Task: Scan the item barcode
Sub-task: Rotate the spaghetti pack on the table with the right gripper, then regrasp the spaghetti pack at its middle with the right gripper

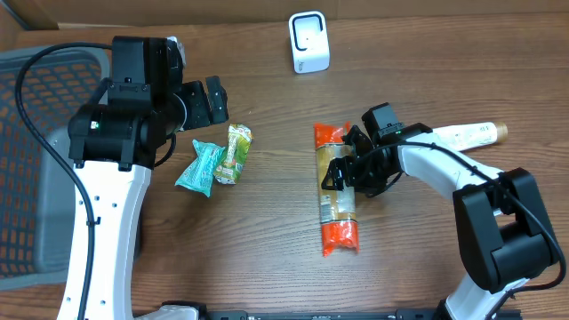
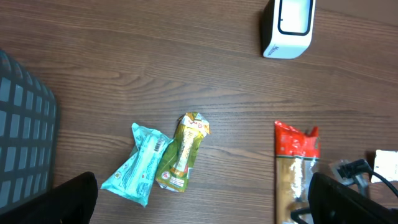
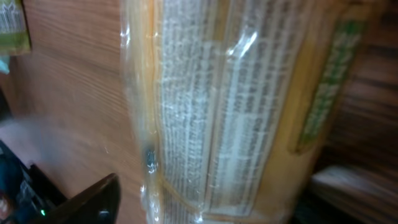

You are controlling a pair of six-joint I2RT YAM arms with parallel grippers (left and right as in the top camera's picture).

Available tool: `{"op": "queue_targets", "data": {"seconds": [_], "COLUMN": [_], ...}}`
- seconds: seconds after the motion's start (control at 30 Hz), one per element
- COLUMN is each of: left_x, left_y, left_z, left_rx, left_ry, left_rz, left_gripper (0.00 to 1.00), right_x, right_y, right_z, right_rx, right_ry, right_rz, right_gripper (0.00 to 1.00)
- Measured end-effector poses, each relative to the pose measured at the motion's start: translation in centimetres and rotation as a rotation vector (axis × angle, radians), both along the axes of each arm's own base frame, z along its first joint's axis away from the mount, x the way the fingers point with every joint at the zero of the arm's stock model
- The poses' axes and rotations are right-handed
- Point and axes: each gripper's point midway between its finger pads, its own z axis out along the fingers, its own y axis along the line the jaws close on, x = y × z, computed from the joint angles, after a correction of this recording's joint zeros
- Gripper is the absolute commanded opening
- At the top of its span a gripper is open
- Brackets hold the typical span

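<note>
The right fingers [image 3: 87,202] straddle the pasta packet [image 1: 339,212] on the tabletop [image 1: 267,231]; gripping or not, I cannot tell. The left fingers [image 2: 68,202] gape wide.

In the right wrist view the pasta packet [image 3: 217,112] fills the frame out of focus, its print unreadable and both ends cut off. Whether the fingers [image 3: 93,202] of the right gripper [image 1: 342,173] press on it cannot be told. The left wrist view cuts the white scanner [image 2: 287,28] at the top edge and the packet at the bottom.
</note>
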Motion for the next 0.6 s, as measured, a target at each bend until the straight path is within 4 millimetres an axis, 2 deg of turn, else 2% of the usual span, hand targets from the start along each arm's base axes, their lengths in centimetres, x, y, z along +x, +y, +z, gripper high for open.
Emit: {"op": "queue_targets", "data": {"seconds": [0.1, 0.17, 0.27, 0.33, 0.47, 0.53, 0.6], "left_x": [0.0, 0.0, 0.0, 0.0, 0.0, 0.0, 0.0], "left_y": [0.0, 0.0, 0.0, 0.0, 0.0, 0.0, 0.0], "left_z": [0.0, 0.0, 0.0, 0.0, 0.0, 0.0, 0.0], "left_rx": [0.0, 0.0, 0.0, 0.0, 0.0, 0.0, 0.0], "left_ry": [0.0, 0.0, 0.0, 0.0, 0.0, -0.001, 0.0], "left_rz": [0.0, 0.0, 0.0, 0.0, 0.0, 0.0, 0.0], "left_gripper": [0.99, 0.99, 1.0, 1.0, 0.99, 1.0, 1.0], "right_x": [0.1, 0.1, 0.5, 1.0, 1.5, 1.5, 1.4], "right_y": [0.9, 1.3, 2.1, 3.1, 5.4, 6.3, 7.0], "right_z": [-0.3, -0.5, -0.7, -0.7, -0.5, -0.6, -0.9], "right_rx": [0.017, 0.026, 0.045, 0.08, 0.152, 0.167, 0.159], "right_ry": [0.003, 0.019, 0.045, 0.057, 0.071, 0.082, 0.094], "right_rz": [-0.038, -0.075, -0.135, -0.166, -0.182, -0.193, -0.216], "right_gripper": [0.55, 0.51, 0.53, 0.59, 0.57, 0.5, 0.36]}}
